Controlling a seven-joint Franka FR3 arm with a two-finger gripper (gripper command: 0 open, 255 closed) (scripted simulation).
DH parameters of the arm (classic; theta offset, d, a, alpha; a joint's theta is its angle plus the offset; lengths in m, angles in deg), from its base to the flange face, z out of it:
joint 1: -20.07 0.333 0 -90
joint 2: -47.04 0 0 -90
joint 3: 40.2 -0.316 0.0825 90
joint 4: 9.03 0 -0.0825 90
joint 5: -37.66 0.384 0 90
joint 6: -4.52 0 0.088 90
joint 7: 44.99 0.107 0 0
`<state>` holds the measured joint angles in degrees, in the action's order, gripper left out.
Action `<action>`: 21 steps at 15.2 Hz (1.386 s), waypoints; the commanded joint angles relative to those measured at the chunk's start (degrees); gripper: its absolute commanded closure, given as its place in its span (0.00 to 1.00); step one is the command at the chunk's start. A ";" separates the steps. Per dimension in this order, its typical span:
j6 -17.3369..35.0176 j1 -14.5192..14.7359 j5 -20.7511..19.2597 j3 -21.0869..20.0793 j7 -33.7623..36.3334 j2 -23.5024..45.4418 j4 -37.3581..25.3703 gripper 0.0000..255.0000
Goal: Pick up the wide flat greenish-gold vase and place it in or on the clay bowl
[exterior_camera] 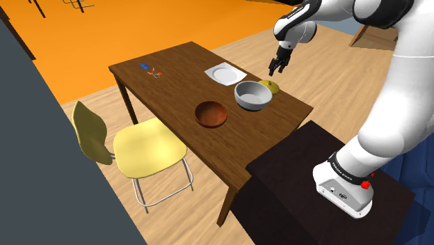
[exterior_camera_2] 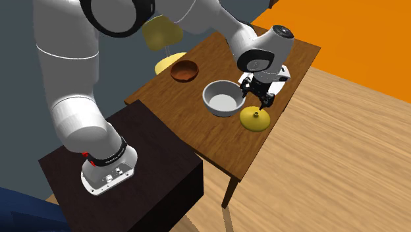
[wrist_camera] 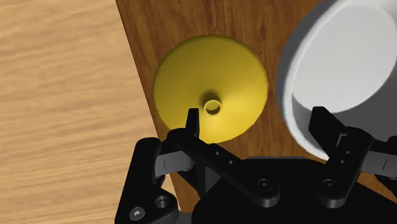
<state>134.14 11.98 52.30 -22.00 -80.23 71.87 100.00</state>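
Beneath parted jaws, yellow vase (wrist_camera: 210, 79) beside grey bowl (wrist_camera: 347, 60)

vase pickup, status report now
Gripper open, hovering above yellow vase, nothing held. Vase upright at table edge beside grey bowl. Grey bowl sits between vase and brown clay bowl.

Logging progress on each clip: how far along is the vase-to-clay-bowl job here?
Done: the approach. The gripper hovers above the yellow vase with its fingers open. In hand: nothing. The vase stands at the table edge beside the grey bowl. Left: descend, grasp, lift, and carry it to the empty brown clay bowl.
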 commanded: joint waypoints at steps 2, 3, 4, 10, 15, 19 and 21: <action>-0.51 -2.70 2.32 -1.13 -2.40 7.55 -7.79 0.00; -0.80 -3.48 2.83 -1.49 -2.88 9.76 -10.28 0.00; -0.26 -3.56 2.99 -1.66 -2.98 10.22 -10.19 0.00; 2.84 -3.93 4.11 -2.55 -3.64 13.14 -9.95 0.00; 3.13 -3.97 4.22 -2.64 -3.70 13.44 -9.95 0.00; 3.12 -3.97 4.22 -2.64 -3.70 13.44 -9.96 0.00; 3.12 -3.97 4.22 -2.64 -3.70 13.44 -9.96 1.00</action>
<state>137.25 8.01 56.52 -24.64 -83.93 85.31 90.04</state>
